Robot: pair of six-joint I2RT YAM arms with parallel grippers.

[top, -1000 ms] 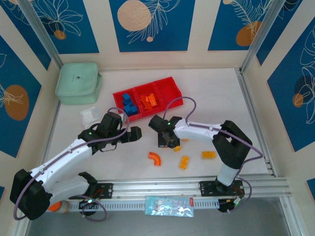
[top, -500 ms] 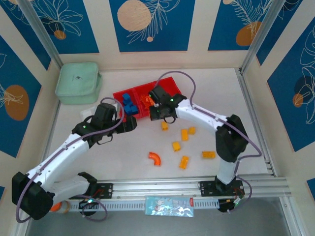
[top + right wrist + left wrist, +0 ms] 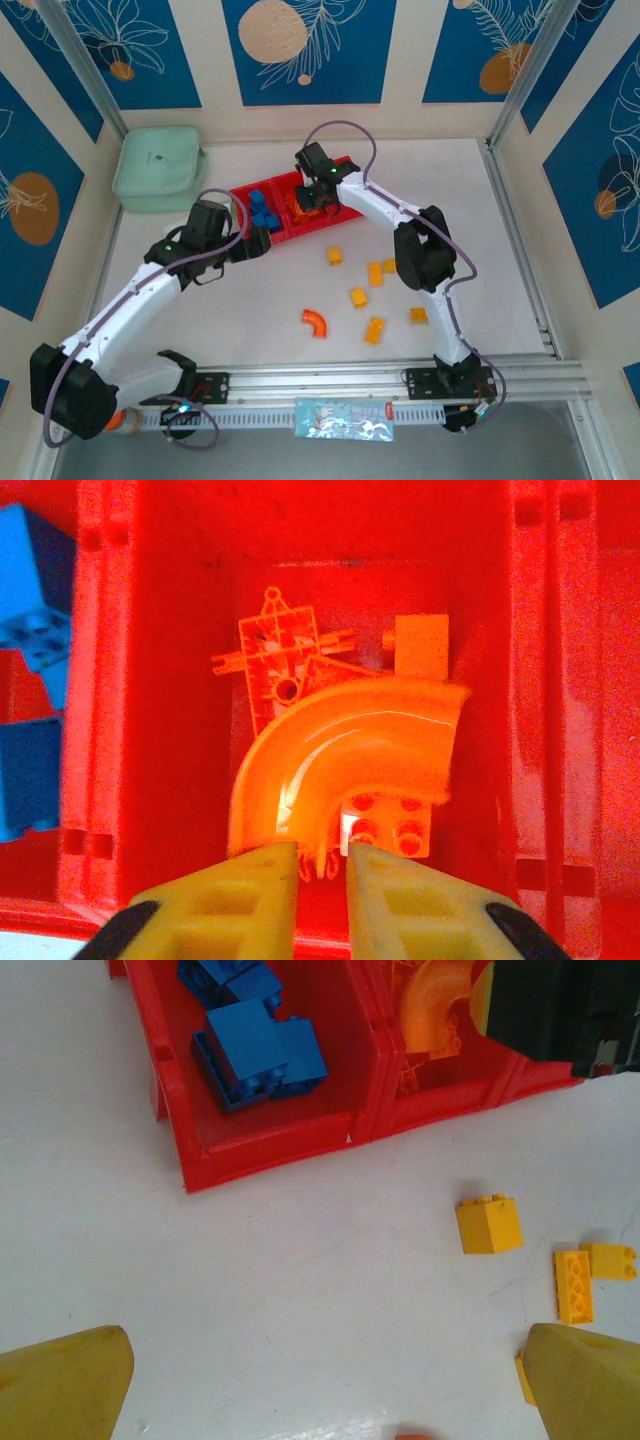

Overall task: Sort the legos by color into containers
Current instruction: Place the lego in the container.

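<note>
Print on packet point(image 3: 345, 418), well in front of red tray point(image 3: 270, 1155), too small to read. R gripper point(image 3: 322, 858) over tray's mid compt., fingers narrow, just above glossy curved orange arch point(image 3: 345, 745); R wrist cam shows stud detail underneath. Blue bricks point(image 3: 255, 1050) in next compt. L gripper point(image 3: 325, 1360) just in front of tray, fingers wide, empty. Yellow bricks point(image 3: 357, 297) loose in front of tray.

Orange arch point(image 3: 345, 742) below right gripper point(image 3: 322, 860)

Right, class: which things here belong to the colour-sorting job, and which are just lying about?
Belong to the job: red tray, blue bricks, orange arch below the right gripper, loose yellow-orange bricks, loose orange arch.
Lying about: mint green pouch, plastic packet.
</note>
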